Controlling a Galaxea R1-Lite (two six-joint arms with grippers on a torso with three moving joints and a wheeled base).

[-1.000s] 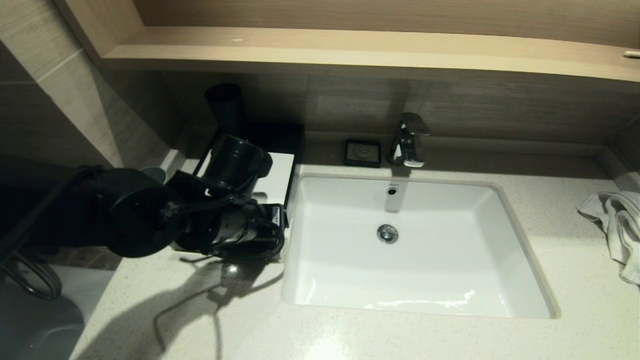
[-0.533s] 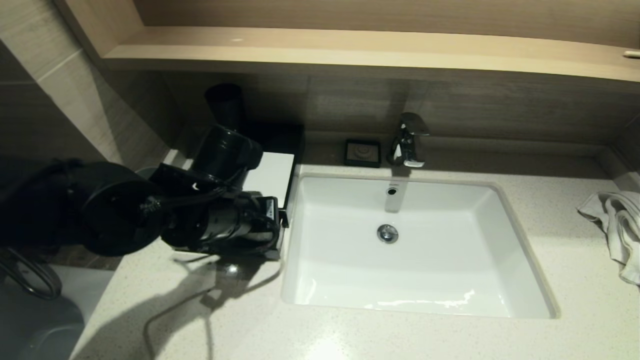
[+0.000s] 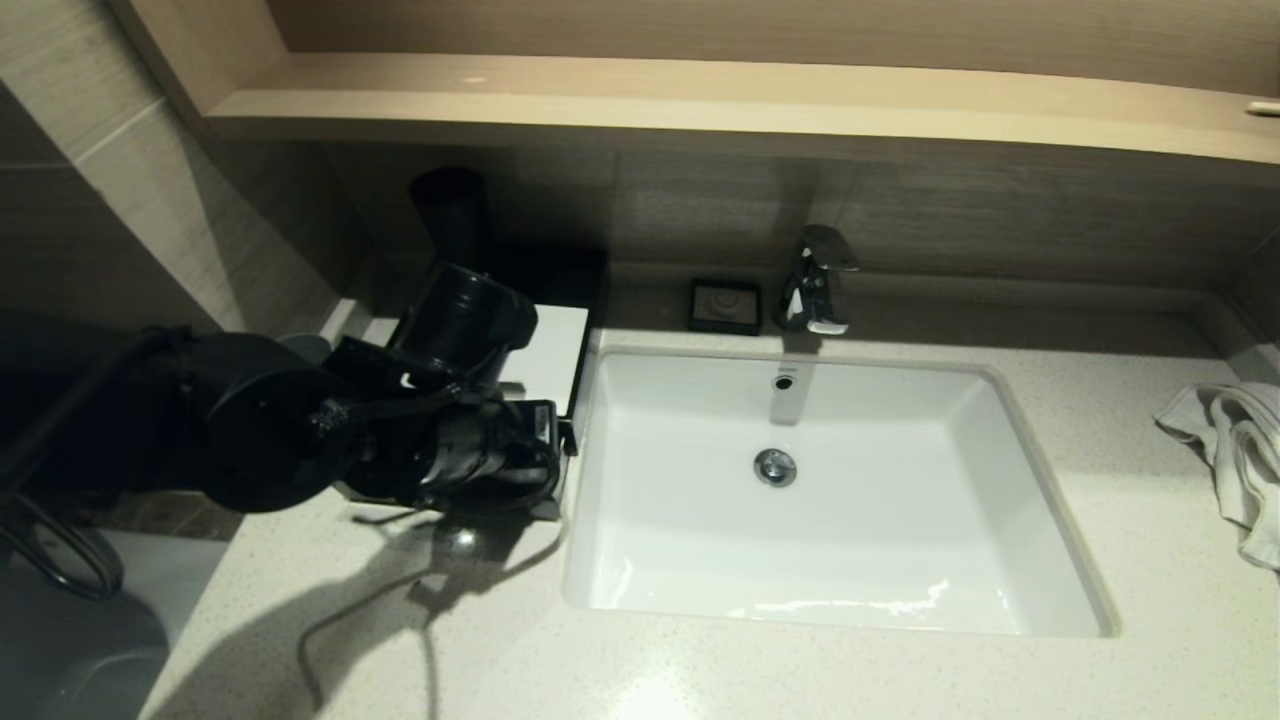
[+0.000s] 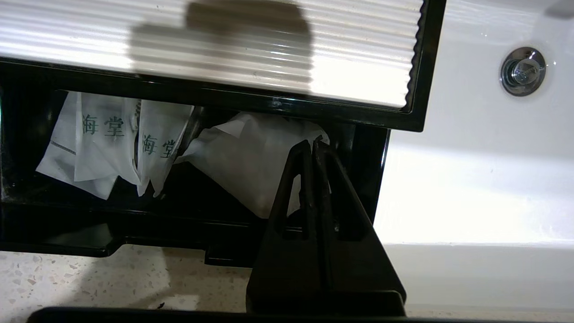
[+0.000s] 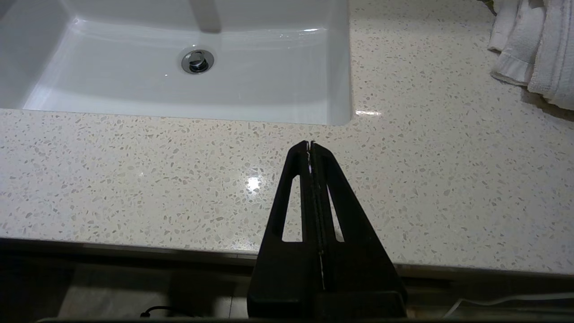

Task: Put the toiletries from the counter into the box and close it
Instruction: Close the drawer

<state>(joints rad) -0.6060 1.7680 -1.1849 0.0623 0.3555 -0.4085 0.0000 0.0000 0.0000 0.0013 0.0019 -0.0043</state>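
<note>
Left gripper [image 4: 312, 144] was closed with nothing between the fingers, tips over the open drawer of the box [image 4: 394, 67], at the end nearest the basin [image 3: 840, 490]. White sachets [image 4: 114, 143] with green print lay inside the drawer, one crumpled packet [image 4: 251, 161] right under the fingertips. Box sat on the counter [image 3: 700, 670] just left of the basin. Right gripper [image 5: 310, 144] was closed too, parked over the counter's front edge, towel [image 5: 533, 45] well off to the side.

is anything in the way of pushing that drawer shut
Possibly: a white sachet sticks up at the open drawer mouth, near the box's top panel edge. The shut left gripper is right at it.
</note>
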